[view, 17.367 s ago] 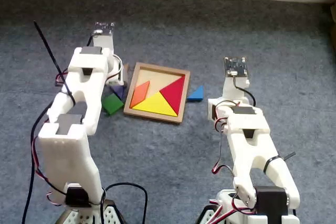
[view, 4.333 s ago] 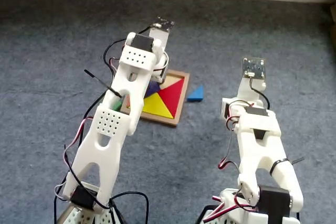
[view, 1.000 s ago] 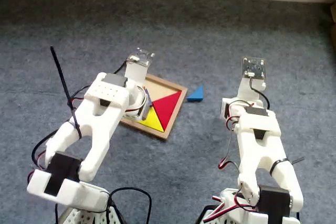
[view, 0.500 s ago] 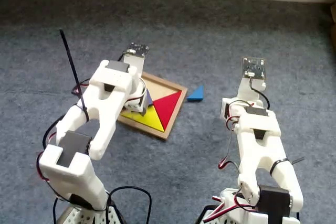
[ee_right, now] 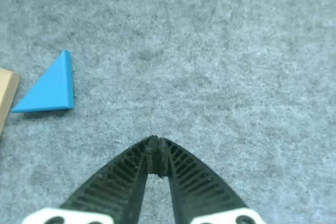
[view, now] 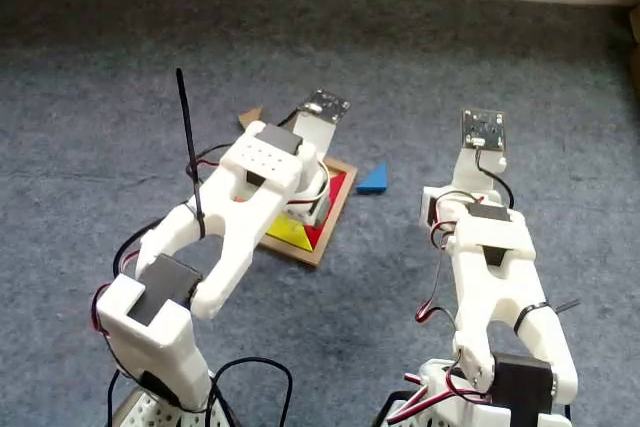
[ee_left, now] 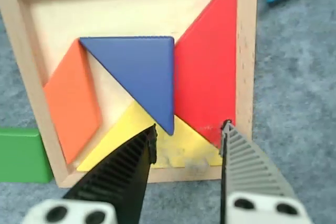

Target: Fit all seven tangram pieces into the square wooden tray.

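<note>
The square wooden tray lay on the grey carpet near the middle of the table, and the left arm was stretched out over it from about 7 o'clock, covering most of it from above. The left gripper hung over the tray with its jaws apart. One fingertip was above the yellow triangle and the other above the corner of the red triangle.

Four pieces lay in the tray. A dark blue triangle sat between the orange parallelogram and the red triangle, its sharp corner reaching to where yellow and red met. I couldn't tell whether it lay flat or rode up on the yellow one. A green piece rested on the carpet just outside the rim, on the orange side.

A light blue triangle lay just beside the tray at roughly 2 o'clock. A tan piece showed at about 11 o'clock.

The right arm stood well apart at 3 o'clock. The right gripper had its fingers together over bare carpet, near the light blue triangle.
</note>
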`<action>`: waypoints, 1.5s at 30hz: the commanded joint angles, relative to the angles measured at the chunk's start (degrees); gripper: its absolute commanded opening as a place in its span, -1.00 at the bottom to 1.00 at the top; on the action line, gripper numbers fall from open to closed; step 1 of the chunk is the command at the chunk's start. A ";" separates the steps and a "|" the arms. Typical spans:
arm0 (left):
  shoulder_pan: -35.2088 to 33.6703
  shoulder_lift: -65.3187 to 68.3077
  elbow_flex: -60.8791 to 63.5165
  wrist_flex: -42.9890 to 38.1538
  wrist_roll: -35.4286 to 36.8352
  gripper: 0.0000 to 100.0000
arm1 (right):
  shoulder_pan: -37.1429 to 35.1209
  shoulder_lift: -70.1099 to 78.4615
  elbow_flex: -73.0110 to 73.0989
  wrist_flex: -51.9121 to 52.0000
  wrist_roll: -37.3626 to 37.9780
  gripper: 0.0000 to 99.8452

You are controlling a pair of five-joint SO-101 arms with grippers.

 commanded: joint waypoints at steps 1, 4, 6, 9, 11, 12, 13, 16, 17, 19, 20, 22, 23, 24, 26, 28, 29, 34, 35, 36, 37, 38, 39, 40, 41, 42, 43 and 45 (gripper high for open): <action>0.57 -0.40 -2.95 -4.04 0.70 -0.57 | -0.31 -2.59 -0.48 -1.27 -0.18 -0.98; 0.48 -0.40 -1.45 -7.65 0.53 -0.57 | -0.31 -2.59 -0.48 -1.27 -0.18 -0.98; 0.48 -0.40 -0.48 -9.32 0.53 -0.57 | -0.31 -2.59 -0.48 -1.27 -0.18 -0.98; 0.48 -0.40 0.22 -11.25 0.70 -0.57 | -0.31 -2.59 -0.57 -1.27 -0.18 -0.98; 0.40 -0.40 0.48 -11.43 0.53 -0.57 | -0.31 -2.59 -0.57 -1.27 -0.18 -0.98; 0.40 -0.48 0.22 -10.90 0.44 -0.57 | -0.31 -2.59 -0.57 -1.27 -0.18 -0.98; 0.40 -0.75 0.04 -10.02 0.44 -0.57 | -0.31 -2.59 -0.57 -1.27 -0.18 -0.98; 0.40 -1.63 -0.66 -7.56 0.53 -0.57 | -0.31 -2.59 -0.57 -1.27 -0.18 -0.98; 0.40 -2.42 -1.27 -6.42 0.70 -0.57 | -0.31 -2.59 -0.57 -1.27 -0.18 -0.98; 0.40 -4.44 -1.71 -4.31 0.70 -0.57 | -0.31 -2.59 -0.57 -1.27 -0.18 -0.98; 0.40 -5.58 -1.80 -3.43 0.70 -0.57 | -0.31 -2.59 -0.57 -1.27 -0.18 -0.98; 0.40 -7.69 -1.54 -2.55 0.70 -0.57 | -0.31 -2.59 -0.57 -1.27 -0.18 -0.98; 0.40 -8.57 -1.45 -2.55 0.53 -0.57 | -0.31 -2.59 -0.57 -1.27 -0.18 -0.98; -0.13 -8.84 -1.01 -2.64 0.44 -0.57 | -0.31 -2.59 -0.57 -1.27 -0.18 -0.98; -1.45 -8.75 0.13 -2.99 0.44 -0.50 | -0.31 -2.59 -0.57 -1.27 -0.18 -0.98; -3.38 -7.52 0.22 -3.34 0.70 -0.41 | -0.31 -2.59 -0.57 -1.27 -0.18 -0.98; -4.53 -6.46 -0.13 -3.43 0.79 -0.39 | -0.31 -2.59 -0.57 -1.27 -0.18 -0.98; -7.08 1.27 -3.74 -3.43 0.79 -0.39 | -0.40 -2.59 -0.57 -1.27 -0.18 -0.98; -7.08 2.77 -5.05 -3.43 0.79 -0.39 | -0.40 -2.59 -0.57 -1.27 -0.18 -0.98; -6.99 4.18 -6.37 -3.43 0.88 -0.39 | -0.40 -2.59 -0.57 -1.27 -0.18 -0.98; -6.99 5.58 -7.43 -3.43 0.88 -0.39 | -0.40 -2.59 -0.57 -1.27 -0.18 -0.98; -6.90 6.81 -8.40 -3.43 0.88 -0.39 | -0.40 -2.59 -0.57 -1.27 -0.18 -0.98; -6.90 7.78 -9.36 -3.43 0.97 -0.39 | -0.40 -2.59 -0.57 -1.27 -0.18 -0.98; -6.90 8.66 -10.24 -3.43 1.85 -0.39 | -0.40 -2.59 -0.57 -1.27 -0.18 -0.98; -6.90 9.45 -11.21 -3.43 3.43 -0.39 | -0.40 -2.59 -0.57 -1.27 -0.18 -0.98; -6.90 10.07 -12.18 -3.43 5.01 -0.39 | -0.40 -2.59 -0.57 -1.27 -0.18 -0.98; -6.99 10.59 -12.97 -3.43 6.07 -0.39 | -0.40 -2.59 -0.57 -1.27 -0.18 -0.98; -6.99 11.47 -14.11 -3.69 6.95 -0.39 | -0.40 -2.59 -0.57 -1.27 -0.18 -0.98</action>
